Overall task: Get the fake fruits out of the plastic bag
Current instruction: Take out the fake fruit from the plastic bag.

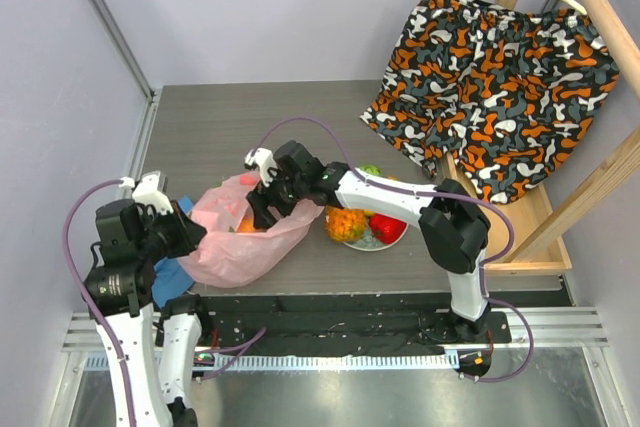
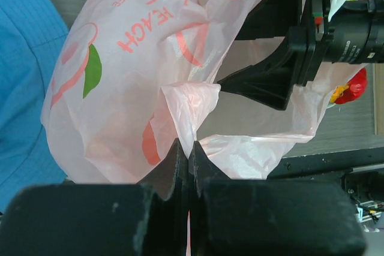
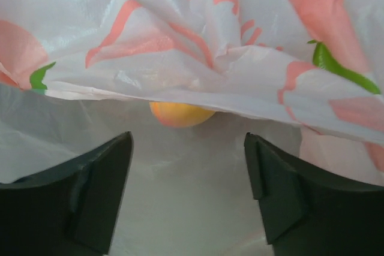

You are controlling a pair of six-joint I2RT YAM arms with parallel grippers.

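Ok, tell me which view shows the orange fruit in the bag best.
Right wrist: the orange fruit peeks under the plastic bag's fold, ahead of the open right gripper. Top external shows only an orange sliver; left wrist hides it behind the bag.

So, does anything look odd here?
The top layer of the plastic bag sags over its mouth, half hiding an orange fruit ahead of the open right end effector. The bag lies partly over a blue cloth.

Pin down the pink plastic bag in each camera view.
Top external: plastic bag lies lower left of centre.
Left wrist: it fills the middle, its edge pinched by the shut left gripper.
Right wrist: it drapes across the upper half, over the open fingers.
Shared landmark: the right gripper, at the bag's mouth in all three.
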